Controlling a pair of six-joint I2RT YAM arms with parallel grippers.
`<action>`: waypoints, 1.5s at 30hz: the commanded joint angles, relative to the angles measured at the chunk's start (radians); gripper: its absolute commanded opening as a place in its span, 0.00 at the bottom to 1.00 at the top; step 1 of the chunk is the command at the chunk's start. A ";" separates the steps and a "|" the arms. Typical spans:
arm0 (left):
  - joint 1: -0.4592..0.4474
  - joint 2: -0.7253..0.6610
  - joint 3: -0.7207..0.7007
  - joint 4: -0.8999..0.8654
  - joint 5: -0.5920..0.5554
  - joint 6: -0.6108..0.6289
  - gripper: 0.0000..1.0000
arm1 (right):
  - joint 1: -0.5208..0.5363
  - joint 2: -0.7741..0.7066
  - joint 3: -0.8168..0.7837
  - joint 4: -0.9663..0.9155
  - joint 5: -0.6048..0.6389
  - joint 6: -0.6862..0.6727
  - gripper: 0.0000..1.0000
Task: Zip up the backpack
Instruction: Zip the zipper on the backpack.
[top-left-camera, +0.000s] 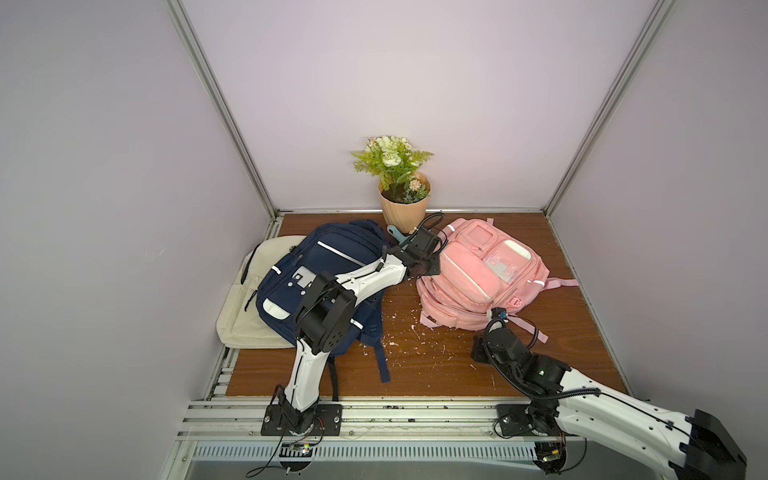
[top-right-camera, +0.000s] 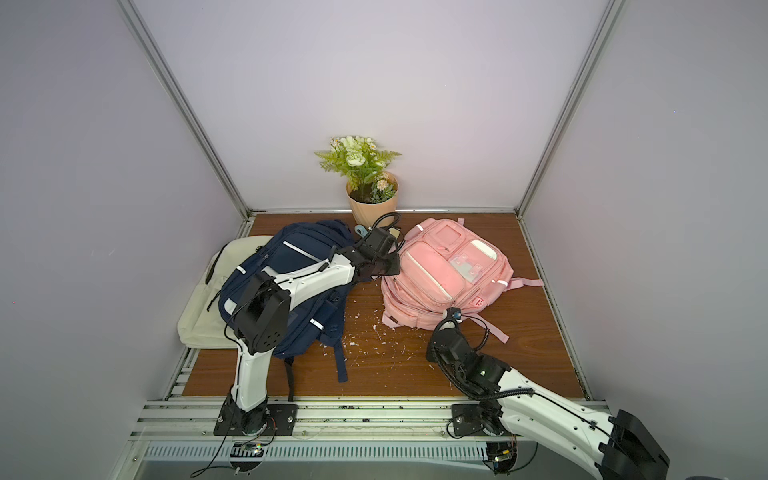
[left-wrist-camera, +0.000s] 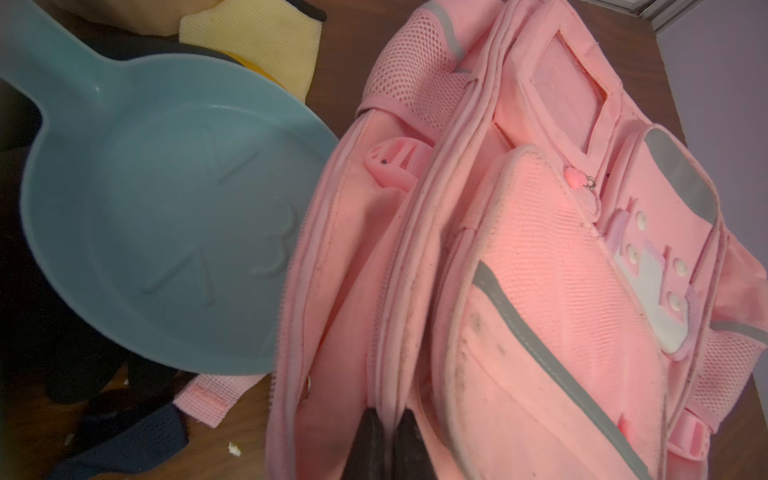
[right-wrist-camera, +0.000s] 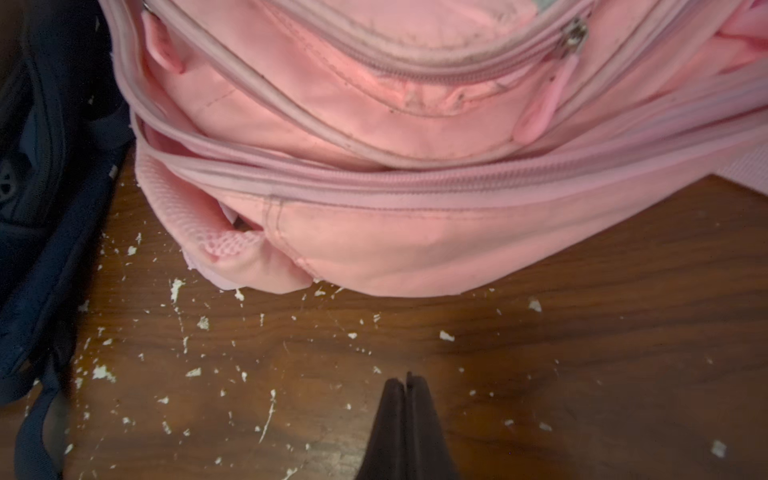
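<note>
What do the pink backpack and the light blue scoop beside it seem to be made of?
The pink backpack: woven fabric, matte, probably synthetic; weave, stitching and mesh pockets show. The light blue scoop: moulded plastic, smooth, slight sheen; embossed marks in its bowl suggest moulding.

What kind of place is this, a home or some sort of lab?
Probably a robot test booth: plain walls on aluminium framing, left arm and right arm bolted to a rail, pink backpack and navy backpack staged on a wooden tabletop.
</note>
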 joint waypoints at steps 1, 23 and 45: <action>-0.045 -0.019 0.001 0.021 -0.024 -0.005 0.16 | -0.002 0.025 0.022 0.085 -0.026 0.024 0.00; -0.098 -0.216 -0.339 0.186 -0.030 -0.081 0.39 | -0.068 0.259 0.309 0.109 -0.140 -0.172 0.20; -0.112 -0.200 -0.722 0.473 0.043 -0.214 0.08 | -0.178 0.589 0.356 0.319 -0.290 -0.268 0.29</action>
